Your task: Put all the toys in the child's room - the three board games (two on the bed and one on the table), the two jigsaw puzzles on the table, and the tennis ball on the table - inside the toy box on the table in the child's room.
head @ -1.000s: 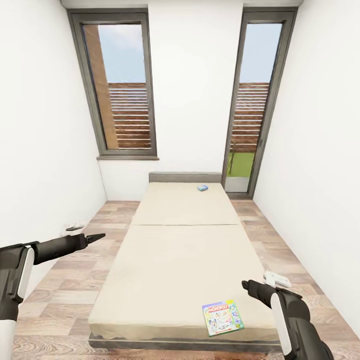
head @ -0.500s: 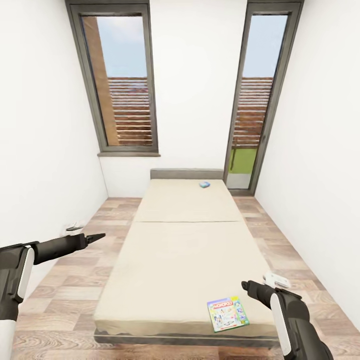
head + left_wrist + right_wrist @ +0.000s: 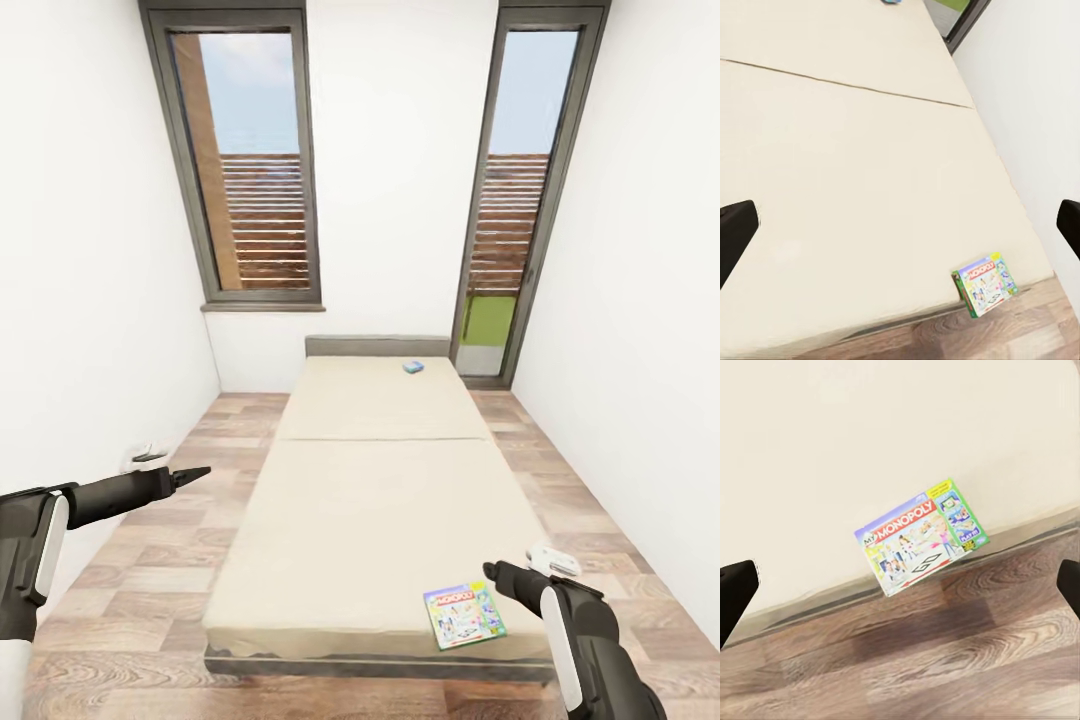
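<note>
- Here, in the head view, the bed runs lengthwise away towards two tall dark-framed windows, its beige mattress bare apart from two board games.
- The green-edged board game lies flat at the near right corner of the mattress; the blue board game lies small and far off, close to the grey headboard.
- The left tool is held over the plank floor left of the bed, and the right tool sits just beside the green-edged game; whether either is released or clenched cannot be told here.
- In the left wrist view, its dark fingertips stand wide apart, released and gripping nothing, with the green-edged game at the mattress corner.
- In the right wrist view, the fingertips are likewise spread and empty; the Monopoly cover lies at the mattress edge, beside the floor.
</note>
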### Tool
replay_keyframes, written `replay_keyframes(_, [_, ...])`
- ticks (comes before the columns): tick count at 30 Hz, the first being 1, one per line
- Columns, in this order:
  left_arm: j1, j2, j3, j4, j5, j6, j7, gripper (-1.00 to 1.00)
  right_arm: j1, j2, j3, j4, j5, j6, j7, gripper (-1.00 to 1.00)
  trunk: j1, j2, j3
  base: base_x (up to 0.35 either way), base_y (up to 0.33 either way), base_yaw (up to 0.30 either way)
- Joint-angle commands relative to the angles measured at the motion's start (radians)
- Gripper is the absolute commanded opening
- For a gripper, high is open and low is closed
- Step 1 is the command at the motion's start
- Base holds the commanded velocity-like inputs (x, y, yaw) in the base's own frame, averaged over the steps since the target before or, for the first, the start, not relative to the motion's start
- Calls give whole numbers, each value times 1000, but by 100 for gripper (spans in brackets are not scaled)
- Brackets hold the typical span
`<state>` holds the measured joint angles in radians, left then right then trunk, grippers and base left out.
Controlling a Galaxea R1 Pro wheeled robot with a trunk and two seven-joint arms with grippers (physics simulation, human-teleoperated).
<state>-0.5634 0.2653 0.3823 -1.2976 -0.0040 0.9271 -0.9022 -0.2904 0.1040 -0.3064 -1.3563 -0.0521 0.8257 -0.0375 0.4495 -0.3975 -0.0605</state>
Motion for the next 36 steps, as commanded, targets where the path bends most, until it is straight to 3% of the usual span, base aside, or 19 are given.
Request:
replay_keyframes(1, [-1,0,1,0,-1,7,-4,100,-1,1,-2,-1,-6,4,-4,100,0,-3,-2,-131,110,0])
replay_keyframes(14, [-1,0,1,0,-1,7,-4,100,-1,0,-18,4,-6,0,-5,100,0,-3,-2,-35,25,0])
replay_keyframes(19, [-1,-1,1,0,0,7,-5,100,-1,1,-111,11,-26,1,20,100,0,-3,-2,-60,1,0])
replay_keyframes(23, [-1,-3,1,0,1,7,-4,100,-1,0,-191,12,-77,1,103,100,0,-3,-2,-101,34,0])
replay_keyframes(25, [-1,-4,1,0,1,7,-5,100,-1,0,-209,12,-86,1,126,100,0,-3,-2,-49,20,0])
replay_keyframes(28, [-1,-4,1,0,1,8,-6,100,1,0,-273,12,-99,1,168,100,0,-3,-2,-20,8,0])
replay_keyframes(32, [-1,-4,1,0,2,8,-7,100,1,0,-384,16,-112,3,226,100,0,-3,-2,-6,3,0])
replay_keyframes(35, [-1,-5,1,0,2,9,-7,100,4,0,-497,23,-123,5,337,100,0,-3,-2,-2,1,0])
replay_keyframes(36, [-1,-5,1,0,2,9,-7,100,8,0,-518,24,-122,6,365,100,0,-3,-2,0,0,0])
